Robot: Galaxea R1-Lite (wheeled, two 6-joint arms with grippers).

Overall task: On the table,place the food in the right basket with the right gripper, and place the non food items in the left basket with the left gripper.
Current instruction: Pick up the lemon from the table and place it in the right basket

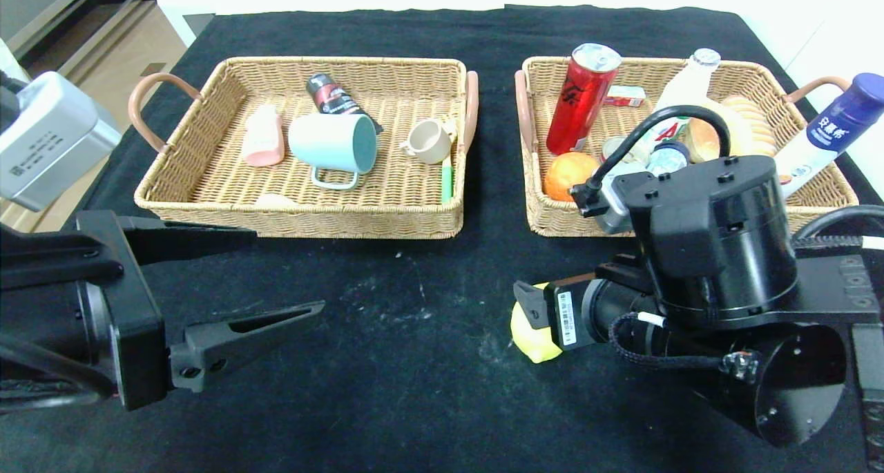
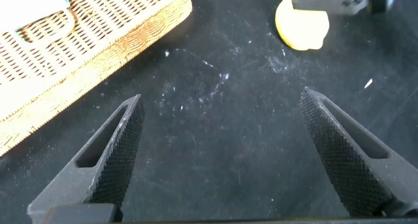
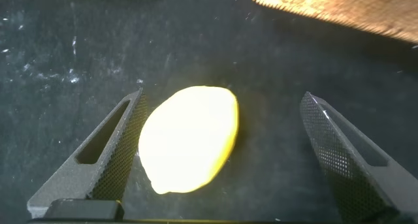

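Right gripper [image 3: 219, 155] is down at the table [image 1: 414, 362] with jaws spread wide and the lemon [image 3: 188, 139] between them, hard against one finger, clear of the other; nothing gripped. Your right basket [image 1: 822, 197] sits just beyond it, already loaded with food. Left gripper [image 2: 222, 152] hangs open over bare cloth, holding nothing, left basket [image 2: 98, 48] just off to one side of it.
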